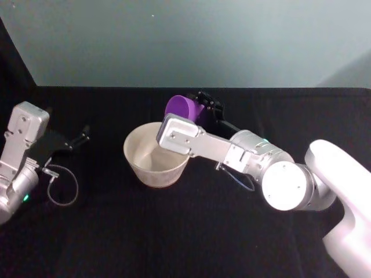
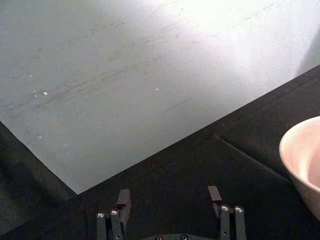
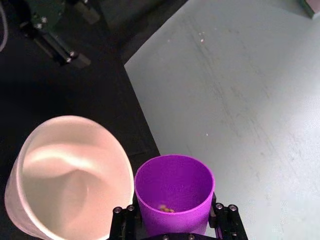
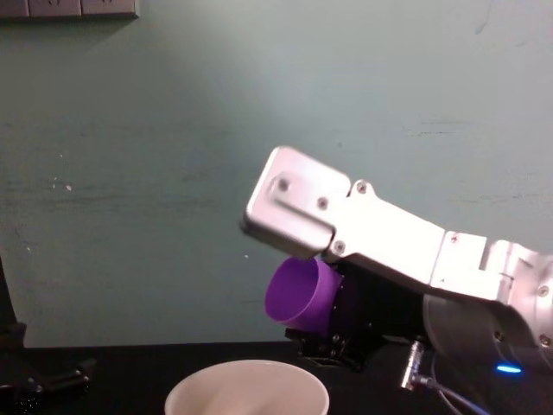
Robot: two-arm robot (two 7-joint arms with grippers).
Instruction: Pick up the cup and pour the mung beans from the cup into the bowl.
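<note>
Black cloth (image 1: pixel 174 231) covers the table, and a pale green wall (image 1: pixel 203 40) stands behind it. The bowl (image 1: pixel 155 171) sits upright on the cloth near the centre of the table.

The right arm reaches in from the right side. It places the right gripper (image 1: pixel 204 109) just behind the far rim of the bowl. The gripper's fingers (image 3: pixel 122 225) are closed against opposite sides of the cup (image 1: pixel 182 108).

The cup is held clear of the table. It is tilted, with its mouth turned toward the robot's left. In the chest view the cup hangs above the bowl and does not touch it. The right wrist view shows a few mung beans (image 3: pixel 165 207) lying inside the cup, and the bowl's rim is just beside the cup's mouth.

The left gripper (image 1: pixel 79 139) sits low over the cloth at the left side of the table, well apart from the bowl. Its fingers are spread wide.
</note>
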